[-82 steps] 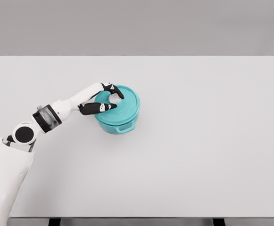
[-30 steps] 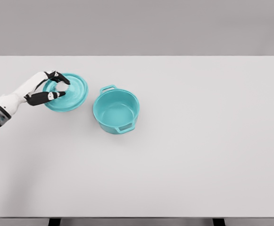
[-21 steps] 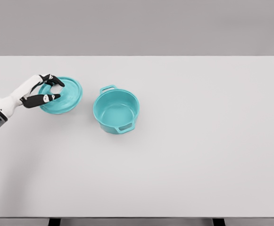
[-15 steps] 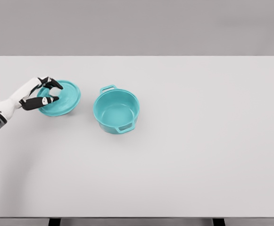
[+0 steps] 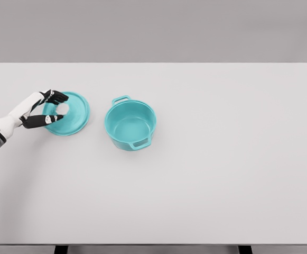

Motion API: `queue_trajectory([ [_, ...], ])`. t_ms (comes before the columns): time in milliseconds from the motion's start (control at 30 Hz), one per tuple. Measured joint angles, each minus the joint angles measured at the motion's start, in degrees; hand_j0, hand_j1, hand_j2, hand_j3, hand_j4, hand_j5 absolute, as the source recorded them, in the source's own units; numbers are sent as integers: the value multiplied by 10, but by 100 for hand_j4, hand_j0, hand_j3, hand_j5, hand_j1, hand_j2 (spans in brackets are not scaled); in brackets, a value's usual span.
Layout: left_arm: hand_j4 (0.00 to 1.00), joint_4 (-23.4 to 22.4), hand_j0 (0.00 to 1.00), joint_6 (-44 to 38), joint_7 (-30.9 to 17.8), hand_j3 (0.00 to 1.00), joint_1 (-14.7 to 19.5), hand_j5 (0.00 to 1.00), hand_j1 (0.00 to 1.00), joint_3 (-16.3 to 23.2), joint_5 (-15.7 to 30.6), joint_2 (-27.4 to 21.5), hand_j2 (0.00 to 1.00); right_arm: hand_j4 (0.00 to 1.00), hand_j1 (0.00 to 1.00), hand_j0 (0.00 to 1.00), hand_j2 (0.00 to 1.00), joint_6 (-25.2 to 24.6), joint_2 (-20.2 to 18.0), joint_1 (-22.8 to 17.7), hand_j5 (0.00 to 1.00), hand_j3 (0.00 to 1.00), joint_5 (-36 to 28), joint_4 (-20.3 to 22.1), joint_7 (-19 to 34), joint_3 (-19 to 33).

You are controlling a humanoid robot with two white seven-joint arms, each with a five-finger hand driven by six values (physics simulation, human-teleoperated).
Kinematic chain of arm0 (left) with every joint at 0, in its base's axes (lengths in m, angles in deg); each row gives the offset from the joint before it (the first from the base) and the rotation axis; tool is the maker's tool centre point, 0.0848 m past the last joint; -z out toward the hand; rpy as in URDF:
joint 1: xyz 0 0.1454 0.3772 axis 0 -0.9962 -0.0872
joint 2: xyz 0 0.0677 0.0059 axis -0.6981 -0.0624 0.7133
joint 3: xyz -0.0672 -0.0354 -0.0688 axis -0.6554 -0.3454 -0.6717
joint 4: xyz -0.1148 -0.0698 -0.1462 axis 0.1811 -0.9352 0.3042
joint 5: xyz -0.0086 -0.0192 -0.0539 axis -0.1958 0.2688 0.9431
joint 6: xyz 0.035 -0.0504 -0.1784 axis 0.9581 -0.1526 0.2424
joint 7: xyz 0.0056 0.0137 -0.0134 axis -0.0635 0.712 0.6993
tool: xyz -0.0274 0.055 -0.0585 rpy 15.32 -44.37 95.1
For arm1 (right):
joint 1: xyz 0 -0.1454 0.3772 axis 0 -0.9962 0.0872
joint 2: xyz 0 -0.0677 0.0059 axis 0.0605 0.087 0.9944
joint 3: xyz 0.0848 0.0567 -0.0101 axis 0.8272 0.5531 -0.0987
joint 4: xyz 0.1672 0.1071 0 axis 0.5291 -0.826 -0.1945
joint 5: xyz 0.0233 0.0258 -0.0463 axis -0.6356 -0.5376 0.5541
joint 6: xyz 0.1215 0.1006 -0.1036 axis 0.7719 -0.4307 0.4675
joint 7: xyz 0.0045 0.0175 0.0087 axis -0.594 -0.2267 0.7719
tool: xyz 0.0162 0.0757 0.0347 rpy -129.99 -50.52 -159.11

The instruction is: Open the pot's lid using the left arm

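Teal lid [image 5: 71, 113] off the pot [image 5: 130, 125], lying flat, or close to it, on the white surface [image 5: 222, 159], at about nine o'clock from the pot and clearly apart from it. Pale knob at the lid's centre just visible between the dark fingers [image 5: 55, 97]. Pot itself open, standing upright near the middle-left of the surface, interior bare and teal, one loop handle at roughly eleven o'clock on its rim, the other at about five o'clock.

Left hand [image 5: 45, 108] over the lid's nine o'clock edge, arm entering from the picture's left border. Upper fingers and thumb set somewhat apart, bracketing the knob; hard to tell whether contact with the knob remains or whether the grip is already loosened. No firm clamp evident. Right arm nowhere to be seen.

Judged from the layout: main work done, with the pot uncovered and the lid set down beside it. Left to do, at most, a clean release of the knob and a withdrawal of the hand toward nine o'clock, without dragging the lid along or nudging it against the pot. Little risk otherwise, given the lid's low, stable rest and the gap to the pot.
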Motion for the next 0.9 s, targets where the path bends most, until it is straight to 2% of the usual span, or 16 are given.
queue_trajectory([
  [167,81,0,81,0,0,81,0,81,81,0,-1,0,81,100,100,100,100,0,0,0,100,100,0,0,0,0],
  [200,88,0,88,0,0,88,0,88,88,0,-1,0,88,100,100,100,100,0,0,0,100,100,0,0,0,0],
  [233,100,0,100,1,0,100,1,100,100,0,-1,0,100,100,100,100,100,0,0,0,100,100,0,0,0,0],
  [333,100,2,100,4,0,100,-8,100,100,-6,2,0,100,100,100,100,100,0,0,0,100,100,0,0,0,0],
  [633,100,4,100,6,0,100,-7,100,100,-85,8,-1,100,100,100,100,100,0,0,0,100,100,0,0,0,0],
  [900,100,3,100,6,0,100,-8,100,100,-96,8,-5,100,100,100,100,100,0,0,0,100,100,0,0,0,0],
])
